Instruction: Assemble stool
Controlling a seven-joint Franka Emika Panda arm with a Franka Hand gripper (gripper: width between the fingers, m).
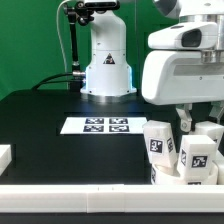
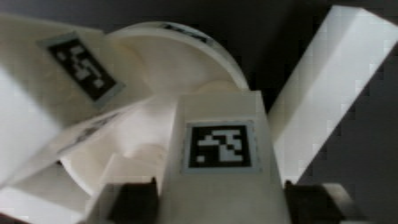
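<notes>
From my seat the exterior view is evenly and brightly lit, seemingly from overhead. The glossy white robot base (image 1: 107, 62) shows soft highlights, and the matte black table top (image 1: 40, 120) carries only faint shadows. Both pictures are small and coarse. The wrist view is softer: the chunky white plastic leg (image 2: 222, 140) looks blurred, its tag edges smeared, corners dark.

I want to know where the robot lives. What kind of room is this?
Probably a robot lab. A white robot arm is bolted onto a black table, a marker board with black-and-white tags lies on it, and a green backdrop hangs behind.
</notes>
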